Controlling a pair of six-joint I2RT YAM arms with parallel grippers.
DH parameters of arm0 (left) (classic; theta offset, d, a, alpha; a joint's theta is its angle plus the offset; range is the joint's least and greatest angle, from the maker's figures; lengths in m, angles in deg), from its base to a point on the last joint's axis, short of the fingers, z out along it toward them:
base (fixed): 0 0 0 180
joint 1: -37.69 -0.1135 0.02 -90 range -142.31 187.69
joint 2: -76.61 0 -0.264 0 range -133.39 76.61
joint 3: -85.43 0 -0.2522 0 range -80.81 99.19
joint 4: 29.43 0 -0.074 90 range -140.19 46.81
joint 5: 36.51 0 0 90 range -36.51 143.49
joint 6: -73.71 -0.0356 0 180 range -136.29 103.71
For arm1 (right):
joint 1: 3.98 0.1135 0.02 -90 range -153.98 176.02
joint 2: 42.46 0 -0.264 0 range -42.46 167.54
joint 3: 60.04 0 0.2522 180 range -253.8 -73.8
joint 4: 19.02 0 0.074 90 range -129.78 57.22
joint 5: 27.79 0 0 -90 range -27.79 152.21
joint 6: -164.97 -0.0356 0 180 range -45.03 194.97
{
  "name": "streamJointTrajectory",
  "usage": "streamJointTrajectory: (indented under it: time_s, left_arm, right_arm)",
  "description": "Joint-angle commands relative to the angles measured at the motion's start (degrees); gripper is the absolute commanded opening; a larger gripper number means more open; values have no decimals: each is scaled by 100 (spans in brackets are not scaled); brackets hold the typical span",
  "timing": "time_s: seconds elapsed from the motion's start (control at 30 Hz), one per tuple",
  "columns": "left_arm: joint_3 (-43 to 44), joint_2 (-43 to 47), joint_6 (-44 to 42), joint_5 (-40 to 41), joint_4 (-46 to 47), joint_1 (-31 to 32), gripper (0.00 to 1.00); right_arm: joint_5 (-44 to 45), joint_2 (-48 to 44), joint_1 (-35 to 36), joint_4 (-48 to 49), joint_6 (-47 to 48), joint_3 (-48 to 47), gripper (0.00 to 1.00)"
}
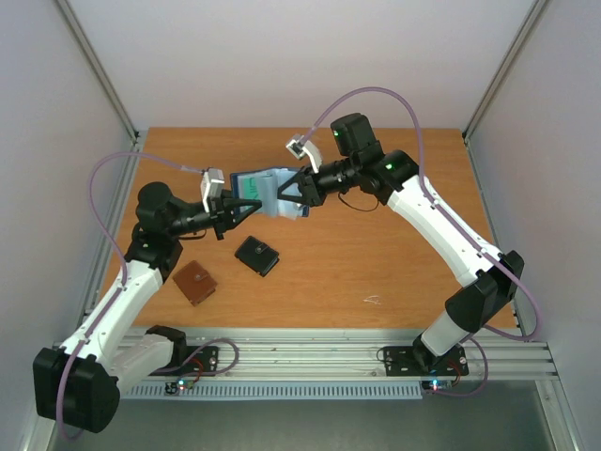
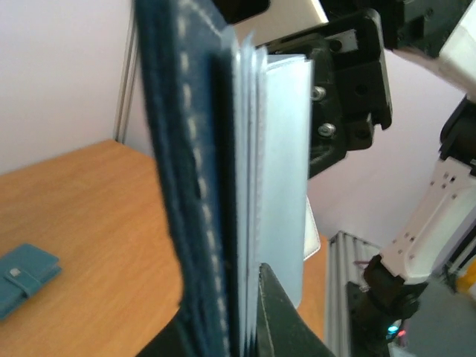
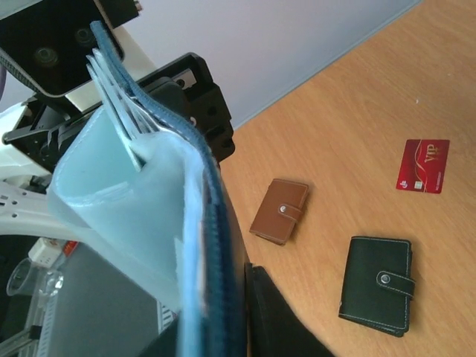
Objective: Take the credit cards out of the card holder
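- Navy card holder (image 1: 268, 188) lifted clear of the table (image 1: 394, 272), over its far half, about midway between the left and right edges.
- Left gripper (image 1: 244, 207) clenched on the card holder's left end, with the cover and pale clear pockets (image 2: 282, 163) pinched between its fingers.
- Right gripper (image 1: 291, 195) clamped on the opposite end, with the pockets fanned out beyond its fingers.
- Red card (image 3: 422, 165) with pale print, flat on the table, out of the card holder, near a black wallet (image 3: 378, 285).
- Black wallet snapped shut, left of the table's centre; brown wallet (image 1: 195, 282) closer to the near left corner.
- Teal wallet (image 2: 26, 277) with a snap tab, on the table, seen only from the left wrist.
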State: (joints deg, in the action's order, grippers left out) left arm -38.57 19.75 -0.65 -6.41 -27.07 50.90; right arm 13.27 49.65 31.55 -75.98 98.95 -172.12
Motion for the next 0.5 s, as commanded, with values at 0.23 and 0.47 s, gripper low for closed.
streamJointTrajectory:
  time_s: [0.23,0.47]
  left_arm:
    - [39,137,-361,1070,-484,32,0]
    - [47,127,-777,1363,-564,118,0]
  right_arm:
    - [503,-386,-275,357,-215,235,65]
    - [1644,-406,223,414,-193,58,92]
